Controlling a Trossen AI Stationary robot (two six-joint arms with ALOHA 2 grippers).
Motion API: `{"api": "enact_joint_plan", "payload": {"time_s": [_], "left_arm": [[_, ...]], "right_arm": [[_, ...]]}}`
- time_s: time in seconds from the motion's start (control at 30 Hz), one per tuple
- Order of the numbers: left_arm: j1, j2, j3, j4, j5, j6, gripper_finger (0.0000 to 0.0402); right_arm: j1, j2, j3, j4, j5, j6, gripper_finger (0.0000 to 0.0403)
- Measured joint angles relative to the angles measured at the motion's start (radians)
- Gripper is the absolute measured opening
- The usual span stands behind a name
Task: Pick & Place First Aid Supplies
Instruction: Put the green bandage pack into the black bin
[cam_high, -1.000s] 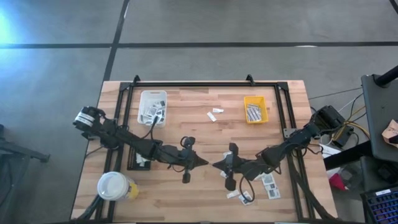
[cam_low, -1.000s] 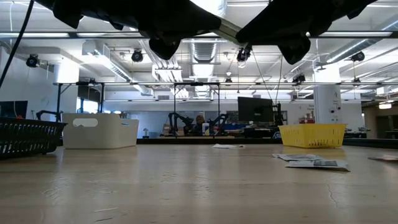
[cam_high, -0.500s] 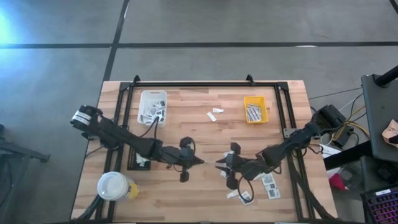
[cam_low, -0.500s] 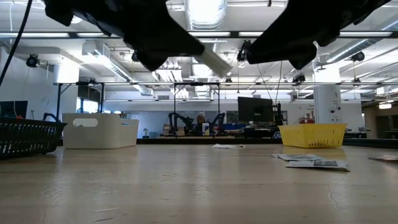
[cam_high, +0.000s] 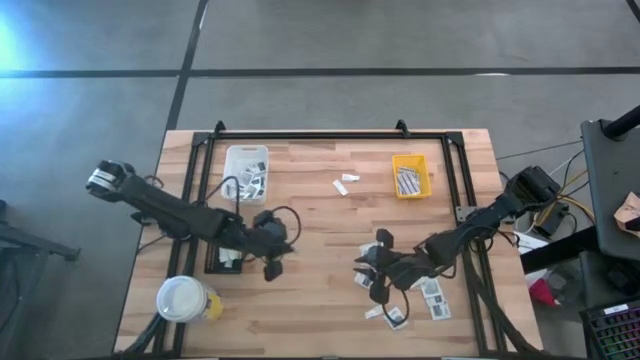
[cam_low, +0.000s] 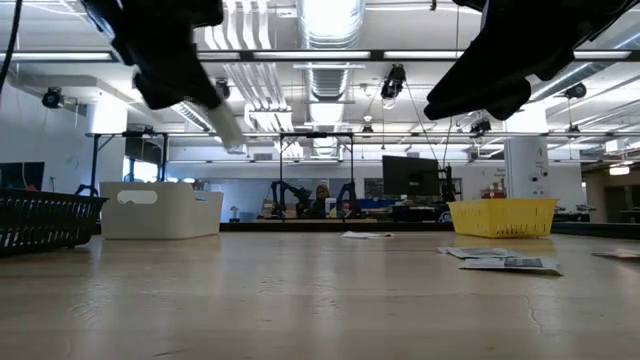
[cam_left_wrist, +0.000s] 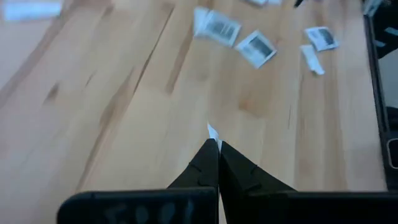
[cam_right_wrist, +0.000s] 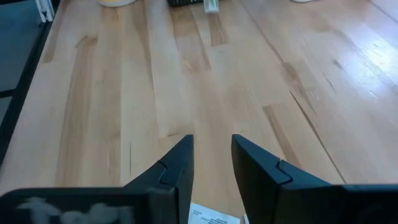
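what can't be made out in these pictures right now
- Print on the packets near the right gripper: too small in the high view.
- The white sliver at the left gripper's tips: mostly hidden between the shut fingers in the left wrist view.
- Contents of the white tray and yellow tray: walls hide them in the low view.

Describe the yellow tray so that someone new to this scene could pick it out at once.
In the high view, start at the black frame along the wooden table's far edge and go toward its right end. Just inside sits the yellow tray, a small bin holding grey-and-white packets. It is the only yellow bin; the white tray opposite is larger.
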Motion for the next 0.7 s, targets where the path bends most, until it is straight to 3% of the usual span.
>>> {"api": "enact_joint_plan", "payload": {"time_s": [0.4, 0.7], "left_arm": [[-0.008, -0.158, 0.0, -0.427, 0.121, -0.337, 0.0], [-0.008, -0.231, 0.008, -0.599, 0.272, -0.44, 0.0]], "right_arm": [[-0.001, 0.0, 0.0, -0.001, -0.001, 0.0, 0.0079], [-0.002, 0.0, 0.0, 0.0, -0.001, -0.001, 0.0084]]}}
